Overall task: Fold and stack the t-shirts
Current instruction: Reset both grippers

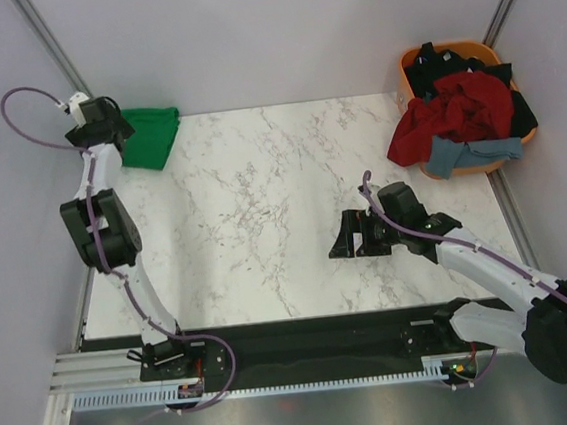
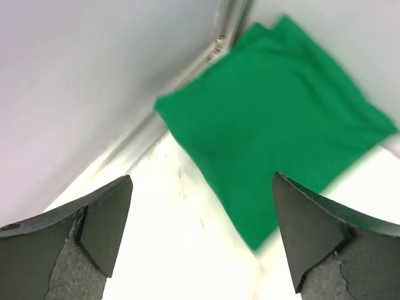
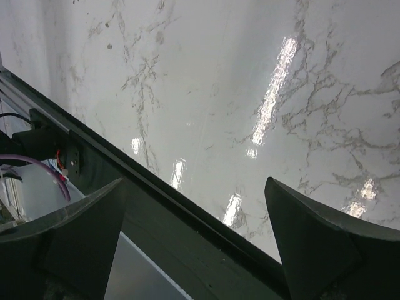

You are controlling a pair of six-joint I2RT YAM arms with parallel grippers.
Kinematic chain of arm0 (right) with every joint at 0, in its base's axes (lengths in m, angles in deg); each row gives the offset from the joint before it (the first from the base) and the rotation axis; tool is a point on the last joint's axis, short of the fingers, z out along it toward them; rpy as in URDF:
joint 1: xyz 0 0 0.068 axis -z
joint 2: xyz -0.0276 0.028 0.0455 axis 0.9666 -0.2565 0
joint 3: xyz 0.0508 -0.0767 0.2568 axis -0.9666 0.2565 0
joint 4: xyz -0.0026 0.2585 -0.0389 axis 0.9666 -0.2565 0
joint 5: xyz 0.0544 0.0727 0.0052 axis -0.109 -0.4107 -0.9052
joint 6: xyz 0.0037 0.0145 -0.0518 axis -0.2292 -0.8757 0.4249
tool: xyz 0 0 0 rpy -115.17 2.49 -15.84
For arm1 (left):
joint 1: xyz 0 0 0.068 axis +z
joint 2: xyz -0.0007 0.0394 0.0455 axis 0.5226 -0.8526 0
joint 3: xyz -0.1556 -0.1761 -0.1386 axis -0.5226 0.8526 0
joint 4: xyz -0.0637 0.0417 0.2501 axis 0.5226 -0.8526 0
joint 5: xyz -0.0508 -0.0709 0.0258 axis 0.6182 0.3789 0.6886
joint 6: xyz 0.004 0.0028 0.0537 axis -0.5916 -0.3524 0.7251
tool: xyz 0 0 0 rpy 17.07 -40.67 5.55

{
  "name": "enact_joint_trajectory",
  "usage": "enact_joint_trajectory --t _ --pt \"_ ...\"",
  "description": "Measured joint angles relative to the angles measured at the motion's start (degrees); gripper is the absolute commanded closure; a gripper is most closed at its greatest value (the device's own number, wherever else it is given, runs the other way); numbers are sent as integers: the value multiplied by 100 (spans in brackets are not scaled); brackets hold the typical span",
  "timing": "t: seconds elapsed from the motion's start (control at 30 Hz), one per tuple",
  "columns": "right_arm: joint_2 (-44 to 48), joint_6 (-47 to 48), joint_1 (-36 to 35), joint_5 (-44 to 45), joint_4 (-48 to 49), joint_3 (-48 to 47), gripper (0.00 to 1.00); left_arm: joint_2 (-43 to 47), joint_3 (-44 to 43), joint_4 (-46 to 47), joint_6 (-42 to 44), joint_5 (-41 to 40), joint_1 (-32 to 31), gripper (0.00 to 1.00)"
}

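Left pincer [image 2: 201,180]: jaws apart; the folded green t-shirt [image 2: 269,119] lies just ahead of it (at the counter [image 2: 162,250] corner). Right pincer [image 3: 195,182]: jaws apart above the counter.

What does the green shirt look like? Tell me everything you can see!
The green t-shirt is bright green, soft-looking cloth, folded into a flat, neat rectangle, with layered edges showing at one corner. It lies on the white marble table in the far left corner, close to the wall. Nothing grips it: the left gripper hangs open near it.
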Motion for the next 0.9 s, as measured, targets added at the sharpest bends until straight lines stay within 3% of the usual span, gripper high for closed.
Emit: enact_joint_trajectory --t 0.23,0.43,0.67,0.9 --pt "614 -44 -273 490 -1071 -507 2 2542 2288 90 -949 1250 4 0" --pt "1510 -317 -302 820 -1679 -684 2 3720 4006 -125 -1246 2752 4 0" --pt "2286 -839 -319 973 -2079 -682 2 5272 5580 -800 -1296 4424 2 0" --pt "2614 -1296 -337 1115 -2251 -514 2 7138 6572 -1379 -1241 5246 -9 0"
